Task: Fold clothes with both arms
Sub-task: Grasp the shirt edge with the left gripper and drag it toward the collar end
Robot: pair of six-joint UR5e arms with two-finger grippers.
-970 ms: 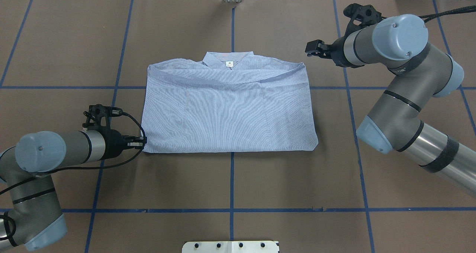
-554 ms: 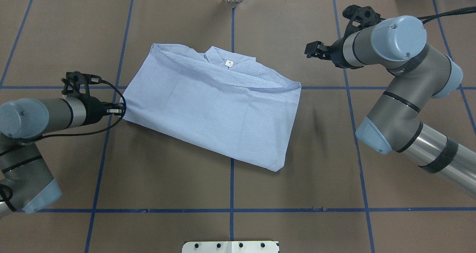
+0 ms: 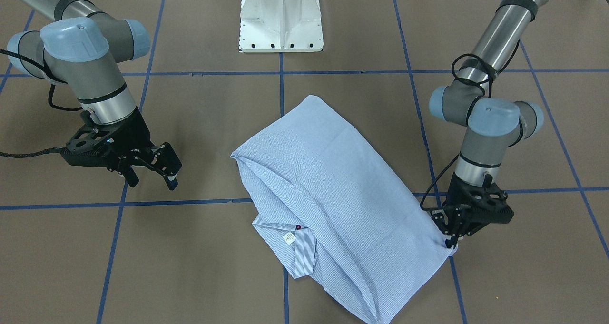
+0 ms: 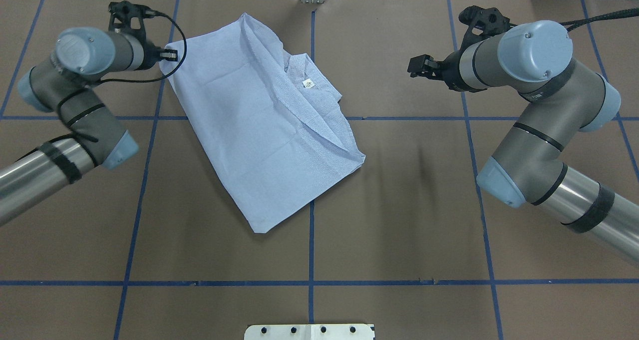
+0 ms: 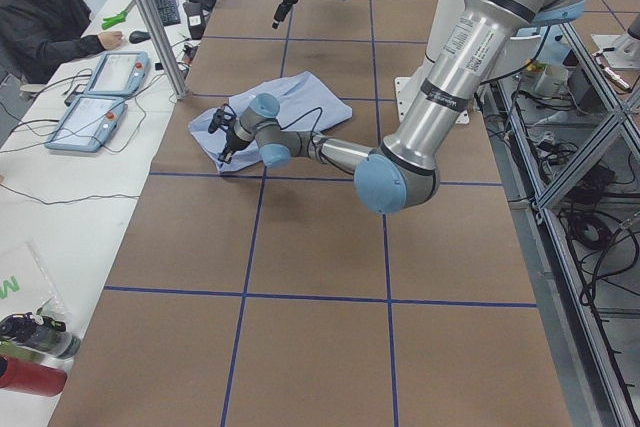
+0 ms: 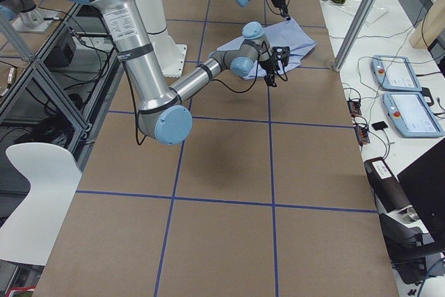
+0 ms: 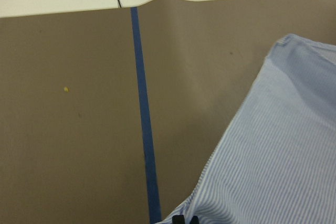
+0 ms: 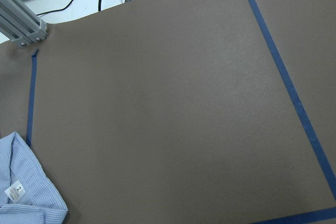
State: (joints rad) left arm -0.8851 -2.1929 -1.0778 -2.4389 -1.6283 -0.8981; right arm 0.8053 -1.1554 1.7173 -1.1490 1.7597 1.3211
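One shirt (image 4: pixel 259 120) on the desk (image 4: pixel 399 205), blue-and-white fine stripe, folded into a long slab and lying slantwise. One end is up by the far edge on my left side, and the other points toward the middle of the desk, touching the centre tape line (image 4: pixel 310 250).

I've got the left claw (image 4: pixel 172 56) down at the shirt's far-left corner, close to the far edge. Its jaws are pinched together on the fabric. The front camera shows the fingertips (image 3: pixel 450 242) biting the very tip of that corner, low against the desk. On the left wrist camera the striped cloth runs right up to the fingertips at the bottom of the picture.

The right claw (image 4: pixel 414 65) hangs over the right side of the desk toward the far edge, well apart from the shirt. Its jaws are spread wide with nothing between them. There's white lettering on its body, too small for me to read.

The collar (image 4: pixel 304 73) faces up on the shirt's right-hand side, with a small white label (image 4: pixel 307 84) inside it. The right wrist camera catches that label, and the mark on it looks like a "2". A dark red button (image 3: pixel 298 227) sits just beside the label.

The white pedestal (image 3: pixel 280 24) stands at the middle of the near edge.
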